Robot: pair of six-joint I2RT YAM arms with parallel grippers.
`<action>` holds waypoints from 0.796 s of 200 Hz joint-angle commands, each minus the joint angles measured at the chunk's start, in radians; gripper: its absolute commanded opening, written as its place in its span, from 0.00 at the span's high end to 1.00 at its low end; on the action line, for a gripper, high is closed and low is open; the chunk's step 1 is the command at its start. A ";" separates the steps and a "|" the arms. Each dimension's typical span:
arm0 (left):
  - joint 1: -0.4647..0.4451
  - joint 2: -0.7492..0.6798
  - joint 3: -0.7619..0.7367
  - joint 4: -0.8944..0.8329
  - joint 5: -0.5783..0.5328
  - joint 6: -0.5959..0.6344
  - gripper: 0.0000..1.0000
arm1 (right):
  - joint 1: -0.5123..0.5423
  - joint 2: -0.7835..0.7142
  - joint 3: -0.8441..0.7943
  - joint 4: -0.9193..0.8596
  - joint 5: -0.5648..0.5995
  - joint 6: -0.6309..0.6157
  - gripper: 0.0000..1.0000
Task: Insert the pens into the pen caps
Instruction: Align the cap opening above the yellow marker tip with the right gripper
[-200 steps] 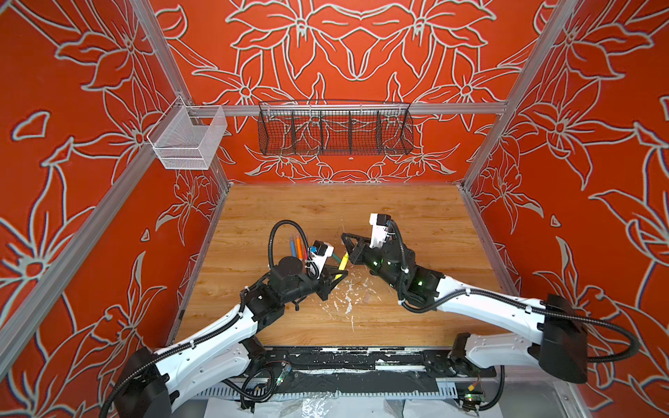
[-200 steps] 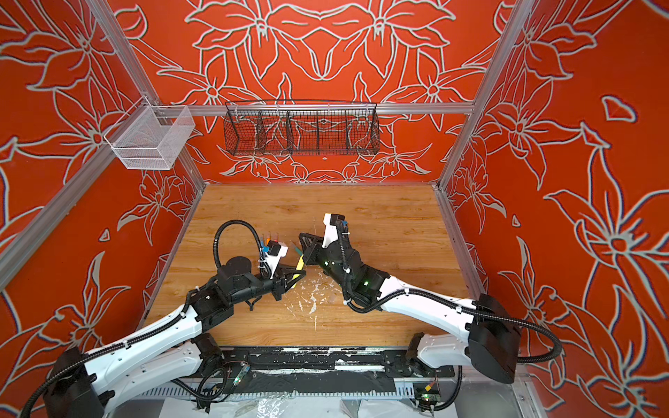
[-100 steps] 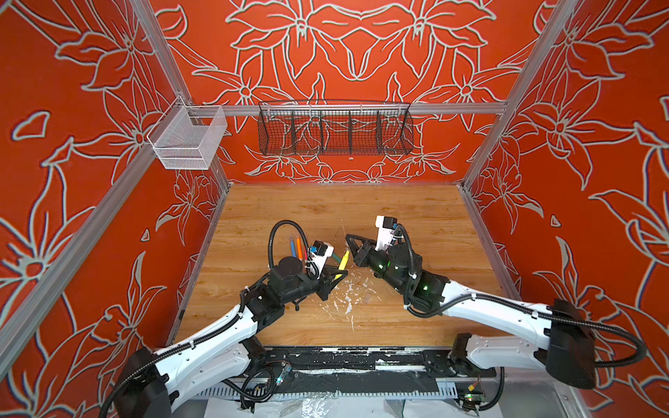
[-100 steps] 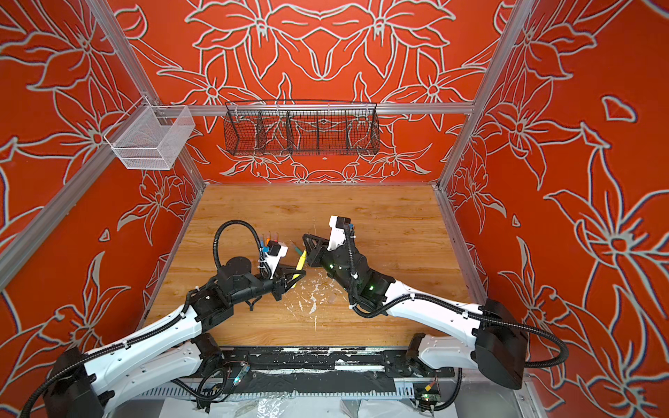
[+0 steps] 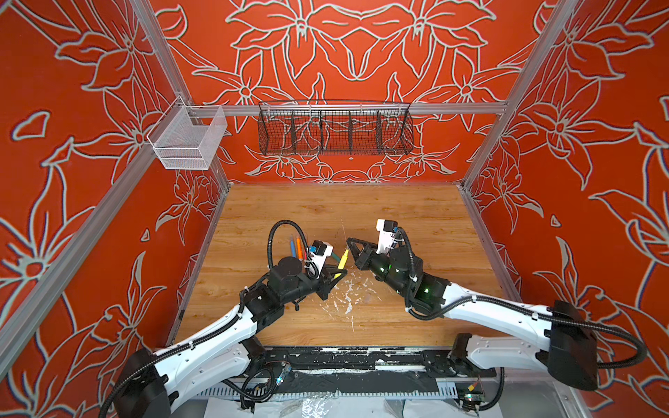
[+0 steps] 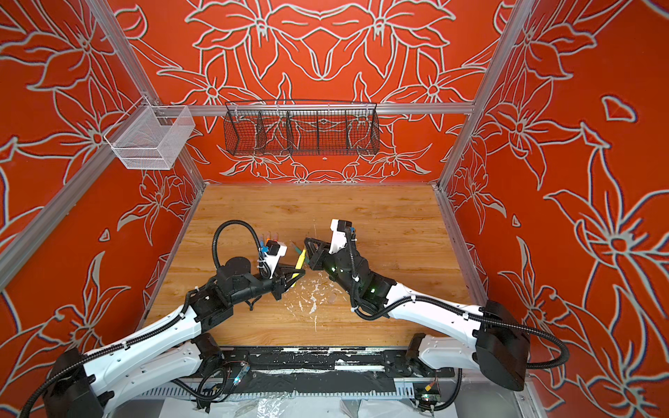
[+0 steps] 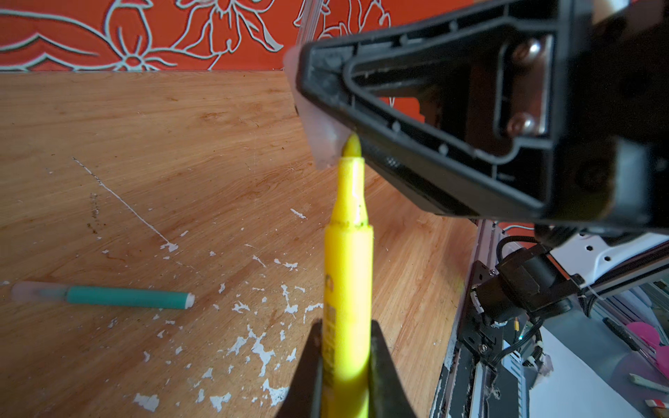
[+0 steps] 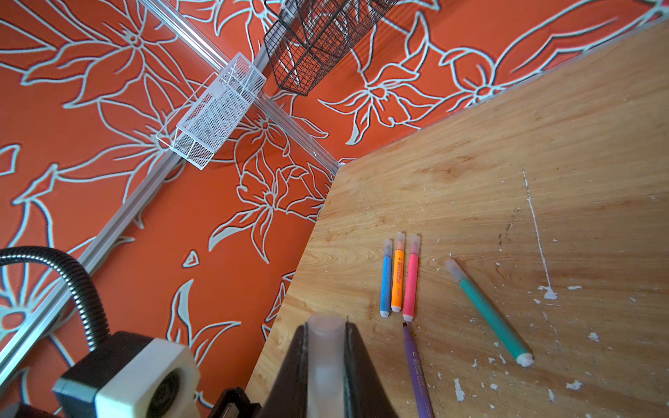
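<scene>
My left gripper (image 7: pixel 345 325) is shut on the yellow pen (image 7: pixel 349 275), which has no cap on and points its tip up and away. The tip is free, a little apart from a translucent pen cap (image 7: pixel 318 137). My right gripper (image 8: pixel 325 325) is shut on this cap (image 8: pixel 325 347). In both top views the two grippers meet above the table's middle, with the yellow pen (image 5: pixel 342 258) (image 6: pixel 299 261) between them. On the table lie capped blue (image 8: pixel 386 282), orange (image 8: pixel 397 275), pink (image 8: pixel 411 278) and green (image 8: pixel 488 311) pens. A purple pen (image 8: pixel 416 372) lies there with its tip bare.
White paint flecks (image 5: pixel 347 293) mark the wooden table (image 5: pixel 416 217) near the front. A black wire basket (image 5: pixel 335 128) hangs on the back wall and a white mesh basket (image 5: pixel 188 141) on the left rail. Orange walls close in three sides.
My right gripper with the cap has shifted slightly to the right and is still moving near the yellow pen's tip. The left arm and its pen have stayed put.
</scene>
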 commanded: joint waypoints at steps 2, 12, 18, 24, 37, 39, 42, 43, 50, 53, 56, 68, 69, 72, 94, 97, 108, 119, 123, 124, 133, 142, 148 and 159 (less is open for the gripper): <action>-0.005 -0.006 0.007 0.020 -0.007 0.014 1.00 | -0.002 -0.022 -0.017 0.056 -0.059 0.028 1.00; -0.005 -0.006 0.006 0.021 -0.006 0.014 1.00 | -0.002 -0.030 -0.018 0.054 -0.057 0.025 1.00; -0.005 -0.006 0.006 0.023 -0.004 0.016 1.00 | -0.002 -0.037 -0.018 0.051 -0.049 0.022 1.00; -0.005 -0.006 0.006 0.023 -0.003 0.016 1.00 | -0.002 -0.046 -0.020 0.047 -0.040 0.017 1.00; -0.005 -0.007 0.006 0.023 0.001 0.017 1.00 | -0.001 -0.065 -0.013 0.028 -0.017 0.002 1.00; -0.005 -0.008 0.006 0.023 0.001 0.017 1.00 | -0.002 -0.069 -0.011 0.024 -0.014 -0.001 1.00; -0.005 -0.008 0.006 0.023 0.000 0.018 1.00 | -0.002 -0.071 -0.010 0.021 -0.010 -0.003 1.00; -0.005 -0.009 0.006 0.023 0.001 0.018 1.00 | -0.002 -0.072 -0.009 0.020 -0.009 -0.005 1.00; -0.005 -0.011 0.005 0.023 0.000 0.019 1.00 | -0.002 -0.079 -0.004 0.013 -0.002 -0.012 1.00; -0.005 -0.012 0.005 0.023 0.000 0.018 1.00 | -0.002 -0.080 -0.002 0.009 0.001 -0.015 1.00; -0.005 -0.012 0.003 0.023 0.001 0.019 1.00 | -0.002 -0.082 0.002 0.007 0.005 -0.018 1.00; -0.005 -0.014 0.002 0.024 0.002 0.020 1.00 | -0.003 -0.086 0.014 -0.005 0.014 -0.029 1.00; -0.005 -0.015 0.002 0.024 0.003 0.020 1.00 | -0.003 -0.086 0.015 -0.006 0.015 -0.030 1.00; -0.005 -0.015 0.002 0.025 0.003 0.020 1.00 | -0.004 -0.086 0.019 -0.009 0.017 -0.032 1.00; -0.005 -0.015 0.003 0.025 0.006 0.019 1.00 | -0.004 -0.085 0.035 -0.016 0.021 -0.043 1.00; -0.005 -0.015 0.002 0.025 0.006 0.021 1.00 | -0.003 -0.084 0.038 -0.016 0.022 -0.044 1.00; -0.005 -0.015 0.002 0.024 0.005 0.021 1.00 | -0.004 -0.083 0.043 -0.015 0.019 -0.044 1.00; -0.005 -0.015 0.002 0.024 0.005 0.021 1.00 | -0.003 -0.080 0.044 -0.013 0.017 -0.044 1.00; -0.005 -0.015 0.003 0.025 0.005 0.022 1.00 | -0.003 -0.078 0.044 -0.012 0.016 -0.045 1.00; -0.005 -0.015 0.003 0.025 0.005 0.021 1.00 | -0.003 -0.079 0.044 -0.012 0.016 -0.045 1.00; -0.005 -0.016 0.003 0.025 0.004 0.020 1.00 | -0.003 -0.078 0.044 -0.013 0.014 -0.042 1.00; -0.005 -0.015 0.003 0.025 0.004 0.020 1.00 | -0.003 -0.078 0.044 -0.012 0.009 -0.038 1.00; -0.005 -0.014 0.003 0.025 0.004 0.020 1.00 | -0.003 -0.077 0.043 -0.008 0.002 -0.038 1.00; -0.005 -0.015 0.003 0.025 0.004 0.018 1.00 | -0.003 -0.074 0.045 -0.006 -0.012 -0.038 1.00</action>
